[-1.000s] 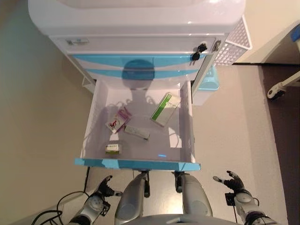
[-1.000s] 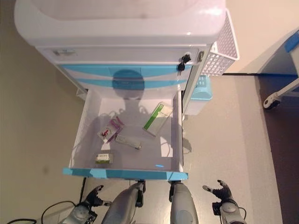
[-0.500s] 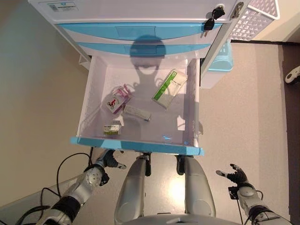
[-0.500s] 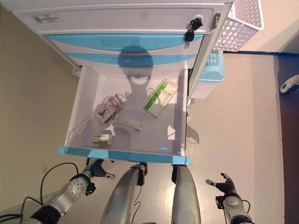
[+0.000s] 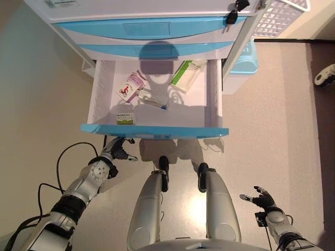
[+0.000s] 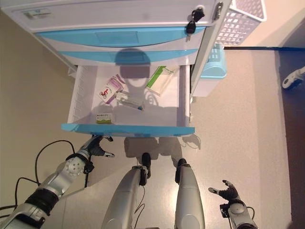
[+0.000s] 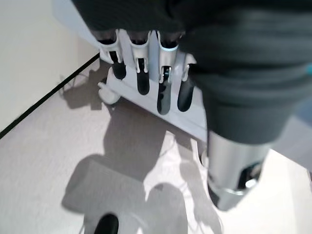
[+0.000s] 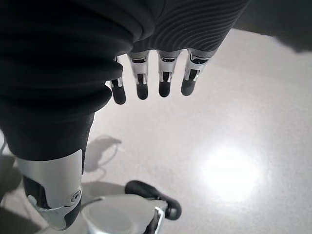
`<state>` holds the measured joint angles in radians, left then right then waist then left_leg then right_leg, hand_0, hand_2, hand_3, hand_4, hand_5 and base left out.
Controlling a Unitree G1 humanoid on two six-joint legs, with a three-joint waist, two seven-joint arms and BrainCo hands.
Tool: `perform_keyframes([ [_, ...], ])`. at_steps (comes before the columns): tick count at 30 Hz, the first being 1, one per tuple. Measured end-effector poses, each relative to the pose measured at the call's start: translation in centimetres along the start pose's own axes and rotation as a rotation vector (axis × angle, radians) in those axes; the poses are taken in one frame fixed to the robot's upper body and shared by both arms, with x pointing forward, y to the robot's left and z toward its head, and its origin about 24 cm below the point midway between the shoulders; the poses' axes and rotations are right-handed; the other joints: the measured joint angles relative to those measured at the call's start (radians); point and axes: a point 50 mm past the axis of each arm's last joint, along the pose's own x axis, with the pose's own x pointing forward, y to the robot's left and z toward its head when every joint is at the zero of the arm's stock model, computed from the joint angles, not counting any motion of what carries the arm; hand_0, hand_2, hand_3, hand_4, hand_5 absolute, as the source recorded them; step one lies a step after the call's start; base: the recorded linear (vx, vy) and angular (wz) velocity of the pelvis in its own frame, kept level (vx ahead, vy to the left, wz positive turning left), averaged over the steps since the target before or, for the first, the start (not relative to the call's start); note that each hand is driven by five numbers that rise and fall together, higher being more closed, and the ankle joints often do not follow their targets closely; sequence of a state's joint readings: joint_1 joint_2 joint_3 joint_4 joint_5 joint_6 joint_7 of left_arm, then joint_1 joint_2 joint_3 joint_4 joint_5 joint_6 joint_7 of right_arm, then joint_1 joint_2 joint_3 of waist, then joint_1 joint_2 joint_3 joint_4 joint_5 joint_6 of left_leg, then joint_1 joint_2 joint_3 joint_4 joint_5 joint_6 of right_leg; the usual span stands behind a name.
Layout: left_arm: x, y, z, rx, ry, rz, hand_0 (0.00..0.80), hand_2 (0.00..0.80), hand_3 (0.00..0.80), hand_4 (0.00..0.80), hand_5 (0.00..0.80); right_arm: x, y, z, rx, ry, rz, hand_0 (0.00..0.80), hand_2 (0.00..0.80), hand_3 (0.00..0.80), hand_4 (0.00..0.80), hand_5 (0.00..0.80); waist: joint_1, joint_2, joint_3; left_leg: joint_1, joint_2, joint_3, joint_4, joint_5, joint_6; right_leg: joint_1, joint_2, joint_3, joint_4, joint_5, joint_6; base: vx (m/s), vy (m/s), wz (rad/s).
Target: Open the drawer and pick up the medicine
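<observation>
The white drawer with a blue front (image 5: 154,130) stands pulled out of the cart. Inside lie a green-and-white medicine box (image 5: 184,73), a pink-and-white box (image 5: 131,86), a white tube-like pack (image 5: 152,99) and a small green box (image 5: 124,118). My left hand (image 5: 116,151) is open and empty, just below the left end of the drawer's front, pushing it in. Its straight fingers (image 7: 141,68) point at the cart's base. My right hand (image 5: 263,201) is open and empty, low at the right over the floor, its fingers (image 8: 156,78) straight.
Above the open drawer are two shut blue drawers (image 5: 152,26) and a lock with keys (image 5: 233,13). A white mesh basket (image 5: 277,15) hangs on the cart's right side, with a light blue bin (image 5: 243,57) below it. A caster wheel (image 5: 324,76) stands at far right.
The whole picture has shifted as the camera moved. My left arm has stretched forward, bringing the hand up near the drawer's front. My right hand stays low at the right.
</observation>
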<state>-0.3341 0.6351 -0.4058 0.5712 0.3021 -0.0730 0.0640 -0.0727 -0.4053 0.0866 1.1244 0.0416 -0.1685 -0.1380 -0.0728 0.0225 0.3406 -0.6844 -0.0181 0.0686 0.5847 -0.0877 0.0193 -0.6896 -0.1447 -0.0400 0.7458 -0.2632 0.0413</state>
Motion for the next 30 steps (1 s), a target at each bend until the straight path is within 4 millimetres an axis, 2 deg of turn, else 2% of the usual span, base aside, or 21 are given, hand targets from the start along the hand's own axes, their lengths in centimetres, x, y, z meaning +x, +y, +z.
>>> perform_keyframes([
  [4, 1.3, 1.6, -0.6, 0.043, 0.068, 0.045, 0.0, 0.0, 0.0, 0.0, 0.0, -0.1, 0.2, -0.1, -0.011, 0.001, 0.009, 0.0, 0.0, 0.0, 0.0, 0.0, -0.011, -0.032, -0.019, -0.033, 0.027, 0.034, 0.06, -0.042, 0.011, -0.033, 0.02, 0.026, 0.018, 0.009, 0.009, 0.071, 0.056, -0.36],
  [6, 1.5, 2.0, -0.4, 0.046, 0.069, 0.068, 0.0, 0.0, 0.0, 0.0, 0.0, -0.1, 0.3, -0.3, -0.024, 0.005, 0.013, 0.0, 0.0, 0.0, 0.0, 0.0, -0.049, -0.041, -0.024, -0.034, 0.03, 0.047, 0.095, -0.06, 0.015, -0.035, 0.025, 0.036, 0.021, 0.008, 0.017, 0.098, 0.092, -0.32],
  [9, 2.1, 3.1, -0.4, 0.056, 0.084, 0.106, 0.0, 0.0, 0.0, 0.0, 0.0, -0.3, 0.7, -0.6, -0.031, 0.011, 0.028, 0.0, 0.0, 0.0, 0.0, 0.0, -0.049, -0.055, -0.032, -0.034, 0.062, 0.082, 0.133, -0.099, 0.022, -0.045, 0.054, 0.076, 0.026, 0.014, 0.022, 0.025, 0.079, -0.47],
  [12, 2.5, 4.0, -0.1, 0.061, 0.092, 0.132, 0.0, 0.0, 0.0, 0.0, 0.0, -0.4, 0.8, -0.8, -0.039, 0.015, 0.033, 0.0, 0.0, 0.0, 0.0, 0.0, -0.05, -0.056, -0.032, -0.038, 0.069, 0.101, 0.142, -0.11, 0.03, -0.052, 0.056, 0.092, 0.026, 0.021, 0.031, 0.015, 0.051, -0.34],
  [14, 2.8, 5.1, 0.1, 0.069, 0.091, 0.166, 0.0, 0.0, 0.0, 0.0, 0.0, -0.5, 1.0, -1.0, -0.037, 0.021, 0.039, 0.0, 0.0, 0.0, 0.0, 0.0, -0.066, -0.058, -0.031, -0.041, 0.081, 0.125, 0.162, -0.126, 0.033, -0.065, 0.068, 0.116, 0.019, 0.032, 0.038, 0.04, 0.147, -0.35],
  [17, 2.6, 6.7, -1.2, 0.099, 0.15, 0.19, 0.0, 0.0, 0.0, 0.0, 0.0, -0.4, 1.3, -0.7, -0.042, 0.01, 0.05, 0.0, 0.0, 0.0, 0.0, 0.0, -0.073, -0.069, -0.03, -0.041, 0.11, 0.171, 0.172, -0.147, 0.041, -0.079, 0.1, 0.169, 0.003, 0.051, 0.049, 0.02, 0.084, -0.57],
  [19, 2.6, 7.3, -1.2, 0.105, 0.152, 0.207, 0.0, 0.0, 0.0, 0.0, 0.0, -0.5, 1.4, -0.8, -0.047, 0.015, 0.057, 0.0, 0.0, 0.0, 0.0, 0.0, -0.078, -0.07, -0.027, -0.041, 0.113, 0.183, 0.175, -0.152, 0.046, -0.081, 0.097, 0.175, 0.0, 0.059, 0.052, 0.018, 0.084, -0.36],
  [20, 2.8, 8.2, -1.3, 0.112, 0.165, 0.224, 0.0, 0.0, 0.0, 0.0, 0.0, -0.6, 2.0, -1.2, -0.057, 0.023, 0.08, 0.0, 0.0, 0.0, 0.0, 0.0, -0.078, -0.077, -0.024, -0.037, 0.124, 0.2, 0.18, -0.157, 0.049, -0.081, 0.109, 0.189, -0.014, 0.069, 0.055, 0.02, 0.061, -0.37],
  [26, 3.5, 11.8, 0.2, 0.123, 0.148, 0.307, 0.0, 0.0, 0.0, 0.0, 0.0, -0.8, 2.2, -1.3, -0.065, 0.026, 0.098, 0.0, 0.0, 0.0, 0.0, 0.0, -0.086, -0.081, -0.022, -0.033, 0.132, 0.217, 0.178, -0.168, 0.055, -0.076, 0.109, 0.199, -0.038, 0.084, 0.063, 0.019, 0.034, -0.13],
  [30, 3.4, 13.5, -0.2, 0.145, 0.179, 0.352, 0.0, 0.0, 0.0, 0.0, 0.0, -0.7, 2.2, -1.1, -0.063, 0.018, 0.1, 0.0, 0.0, 0.0, 0.0, 0.0, -0.086, -0.081, -0.022, -0.026, 0.133, 0.219, 0.169, -0.168, 0.055, -0.066, 0.11, 0.199, -0.053, 0.087, 0.063, 0.003, 0.002, -0.01],
])
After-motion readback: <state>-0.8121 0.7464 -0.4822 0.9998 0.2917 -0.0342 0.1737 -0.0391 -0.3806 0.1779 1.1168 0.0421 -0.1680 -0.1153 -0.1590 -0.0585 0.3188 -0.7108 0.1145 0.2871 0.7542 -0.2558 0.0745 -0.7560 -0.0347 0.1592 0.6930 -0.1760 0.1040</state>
